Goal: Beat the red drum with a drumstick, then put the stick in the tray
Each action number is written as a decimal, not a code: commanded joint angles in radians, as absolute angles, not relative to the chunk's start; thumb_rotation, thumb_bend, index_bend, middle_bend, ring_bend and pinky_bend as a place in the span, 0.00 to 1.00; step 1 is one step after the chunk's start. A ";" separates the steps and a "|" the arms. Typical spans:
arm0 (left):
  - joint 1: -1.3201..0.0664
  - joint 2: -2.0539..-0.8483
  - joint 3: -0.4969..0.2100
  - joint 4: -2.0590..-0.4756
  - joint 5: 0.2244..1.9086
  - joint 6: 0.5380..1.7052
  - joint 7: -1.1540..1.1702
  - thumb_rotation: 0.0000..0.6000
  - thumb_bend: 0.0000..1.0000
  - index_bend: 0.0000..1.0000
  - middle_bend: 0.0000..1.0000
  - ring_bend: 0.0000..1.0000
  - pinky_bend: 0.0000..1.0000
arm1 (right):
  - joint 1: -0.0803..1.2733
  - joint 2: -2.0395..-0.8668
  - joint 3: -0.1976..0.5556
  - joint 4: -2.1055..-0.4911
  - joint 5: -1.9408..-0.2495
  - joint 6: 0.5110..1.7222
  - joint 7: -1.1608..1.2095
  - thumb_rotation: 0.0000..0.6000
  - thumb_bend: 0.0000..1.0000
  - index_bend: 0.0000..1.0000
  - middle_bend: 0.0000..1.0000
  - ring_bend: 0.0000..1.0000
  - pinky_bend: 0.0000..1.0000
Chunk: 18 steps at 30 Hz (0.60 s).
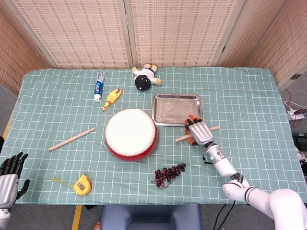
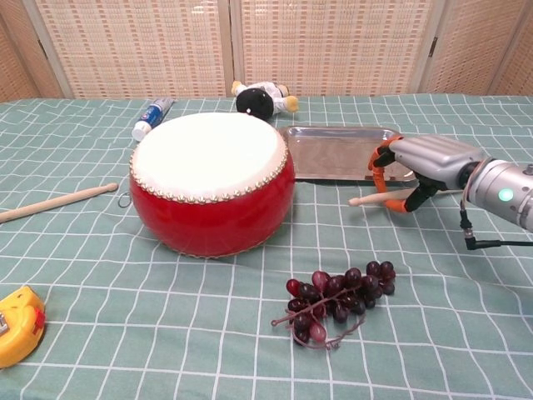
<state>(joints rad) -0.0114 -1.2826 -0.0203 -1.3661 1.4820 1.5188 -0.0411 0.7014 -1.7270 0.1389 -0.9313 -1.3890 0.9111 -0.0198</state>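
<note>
Right hand closing on the drumstick beside the red drum

The right hand (image 2: 420,167) curls over the drumstick (image 2: 371,199) lying right of the red drum (image 2: 212,183), just in front of the tray (image 2: 333,150); whether the fingers actually clamp it I cannot tell. Next, I judge, comes a firm grasp and lift. The left hand (image 1: 9,175), nearest, is released. No writing is legible.

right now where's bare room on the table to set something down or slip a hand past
Bare green checked cloth runs right of the silver metal tray, and also along the left between the loose wooden drumstick and the blue toothpaste tube. It is crowded right of the red drum, in front of the tray, where the right hand covers the other stick.
</note>
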 commanded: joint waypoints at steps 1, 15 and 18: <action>-0.010 -1.282 -0.020 -1.364 1.483 1.520 -0.044 1.00 0.37 0.00 0.00 0.00 0.00 | 0.658 -1.662 0.147 -1.038 -1.412 1.011 0.032 1.00 0.42 0.64 0.21 0.08 0.20; -0.006 -1.267 -0.013 -1.380 1.507 1.537 -0.054 1.00 0.37 0.00 0.00 0.00 0.00 | 0.535 -1.542 0.180 -1.277 -1.452 1.164 0.926 1.00 0.42 0.66 0.21 0.11 0.20; -0.004 -1.263 -0.013 -1.384 1.505 1.539 -0.051 1.00 0.37 0.00 0.00 0.00 0.00 | 0.539 -1.547 0.169 -1.226 -1.479 1.141 1.225 1.00 0.42 0.67 0.21 0.12 0.20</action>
<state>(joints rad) -0.0040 -1.2637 -0.0133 -1.3840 1.5054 1.5391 -0.0514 0.5698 -1.5609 0.1688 -1.2443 -1.4446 1.1323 0.7978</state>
